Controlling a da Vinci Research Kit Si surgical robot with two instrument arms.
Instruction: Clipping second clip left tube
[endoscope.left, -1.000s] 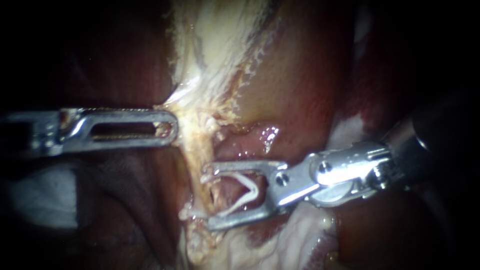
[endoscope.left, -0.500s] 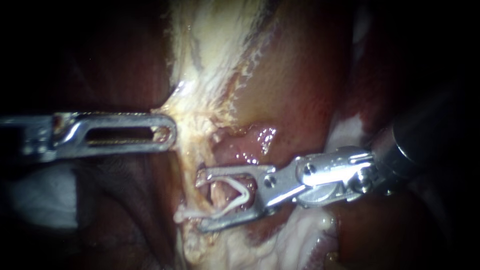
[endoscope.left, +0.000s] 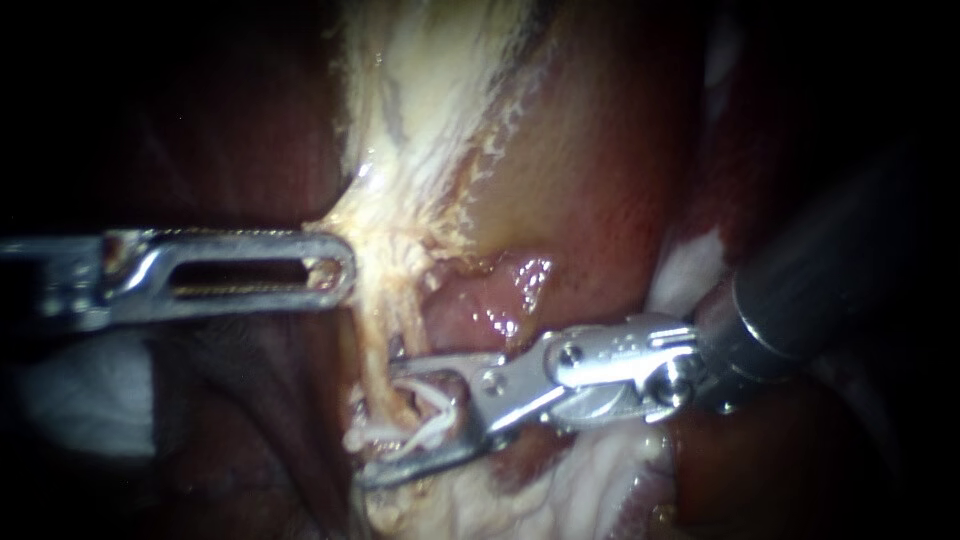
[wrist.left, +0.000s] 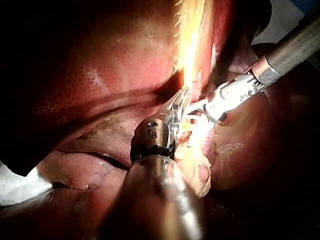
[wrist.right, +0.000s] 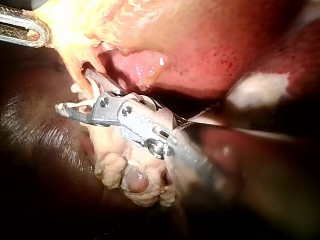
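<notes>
Gripping a white clip (endoscope.left: 432, 420) between the jaws of the right instrument (endoscope.left: 380, 422), brought in from the right. Jaws at a narrow angle, each pressed against one leg of the clip. Straddling the tube (endoscope.left: 378, 335) with those legs, at the near end of the pale strand, just on the near side of a wet pink fold (endoscope.left: 500, 290). Cannot tell whether the legs meet around the tube.

Pinching the left edge of the pale tissue (endoscope.left: 410, 150) with the left instrument (endoscope.left: 342, 268), brought in from the left. Jaws flat together on that edge, tenting it toward the left. Well apart from the clip, farther along the same strand.

Dark red liver (wrist.left: 100, 75) on the left. Lumpy yellowish fat (wrist.right: 125, 175) under the right instrument, touching its underside. White cloth (endoscope.left: 80, 390) at the near left.
</notes>
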